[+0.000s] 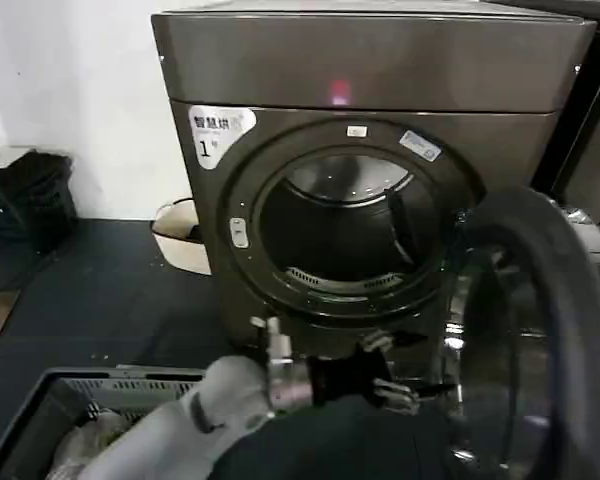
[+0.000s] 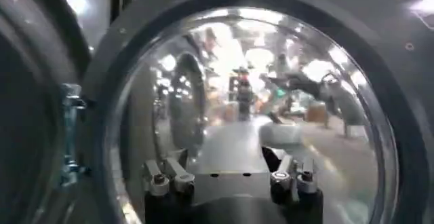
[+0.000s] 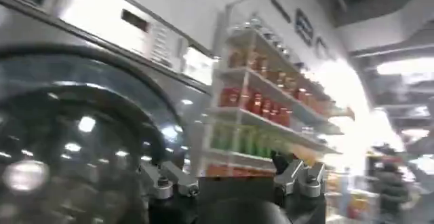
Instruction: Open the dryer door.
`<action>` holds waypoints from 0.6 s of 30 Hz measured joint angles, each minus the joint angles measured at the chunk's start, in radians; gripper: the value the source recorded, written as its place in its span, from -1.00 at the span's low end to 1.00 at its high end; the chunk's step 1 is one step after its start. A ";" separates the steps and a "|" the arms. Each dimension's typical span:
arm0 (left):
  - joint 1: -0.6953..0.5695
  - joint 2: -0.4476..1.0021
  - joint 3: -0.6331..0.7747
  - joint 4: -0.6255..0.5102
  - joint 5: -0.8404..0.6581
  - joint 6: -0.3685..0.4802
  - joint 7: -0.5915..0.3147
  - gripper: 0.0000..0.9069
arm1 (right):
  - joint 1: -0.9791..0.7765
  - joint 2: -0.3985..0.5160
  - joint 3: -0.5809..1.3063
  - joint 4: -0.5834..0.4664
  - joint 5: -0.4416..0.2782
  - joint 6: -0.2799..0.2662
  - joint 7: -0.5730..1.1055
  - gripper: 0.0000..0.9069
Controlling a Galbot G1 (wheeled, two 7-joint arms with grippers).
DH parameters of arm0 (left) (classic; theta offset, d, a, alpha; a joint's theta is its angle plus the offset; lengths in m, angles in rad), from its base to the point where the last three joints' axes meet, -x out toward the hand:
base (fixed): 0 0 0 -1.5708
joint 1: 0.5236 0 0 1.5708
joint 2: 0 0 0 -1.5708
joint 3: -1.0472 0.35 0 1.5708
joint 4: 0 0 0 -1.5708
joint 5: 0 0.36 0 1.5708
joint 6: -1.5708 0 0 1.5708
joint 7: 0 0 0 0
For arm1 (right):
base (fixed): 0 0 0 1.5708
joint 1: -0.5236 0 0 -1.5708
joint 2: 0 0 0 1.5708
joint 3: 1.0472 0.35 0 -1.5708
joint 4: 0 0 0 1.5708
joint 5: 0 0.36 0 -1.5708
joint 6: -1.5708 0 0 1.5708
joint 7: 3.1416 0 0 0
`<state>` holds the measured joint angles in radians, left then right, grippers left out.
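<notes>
The dryer (image 1: 380, 70), dark bronze-grey with a white "1" sticker and a red light, stands straight ahead with its round drum opening (image 1: 345, 230) uncovered. The dryer door (image 1: 540, 340) stands swung out to the right, its inner side towards me. My left gripper (image 1: 405, 385) reaches in from the lower left, close to the door's inner rim. In the left wrist view the left gripper (image 2: 230, 178) is open, nothing between its fingers, facing the door's glass (image 2: 251, 96). My right gripper (image 3: 230, 174) is open and holds nothing.
A grey laundry basket (image 1: 70, 400) sits at the lower left. A white basin (image 1: 180, 235) lies beside the dryer's left side. A neighbouring machine (image 1: 590, 150) stands at the right. The right wrist view faces a machine's round door (image 3: 61, 151) and stocked shelves (image 3: 271, 110).
</notes>
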<state>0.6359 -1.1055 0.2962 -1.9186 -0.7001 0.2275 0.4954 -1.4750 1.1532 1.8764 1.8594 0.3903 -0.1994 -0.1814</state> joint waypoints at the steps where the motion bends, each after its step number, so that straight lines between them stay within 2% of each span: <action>1: -0.011 -0.017 0.020 0.015 0.000 -0.003 -0.001 1.00 | -0.008 0.000 0.012 0.001 -0.001 -0.006 0.003 1.00; 4: -0.046 -0.067 0.068 0.059 0.021 -0.029 -0.004 1.00 | -0.033 -0.001 0.051 0.013 -0.001 -0.038 0.028 1.00; 8: -0.089 -0.136 0.125 0.122 0.047 -0.061 -0.052 1.00 | -0.068 -0.001 0.110 0.030 -0.009 -0.084 0.029 1.00; 12: -0.127 -0.194 0.171 0.172 0.080 -0.102 -0.066 1.00 | -0.094 -0.001 0.160 0.038 -0.030 -0.088 0.031 1.00; 18: -0.166 -0.272 0.220 0.248 0.068 -0.107 -0.105 1.00 | -0.102 -0.003 0.206 0.033 -0.031 -0.088 0.046 1.00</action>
<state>0.4701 -1.3771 0.5158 -1.6706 -0.6319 0.1201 0.3909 -1.5775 1.1502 2.0820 1.8922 0.3597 -0.2876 -0.1353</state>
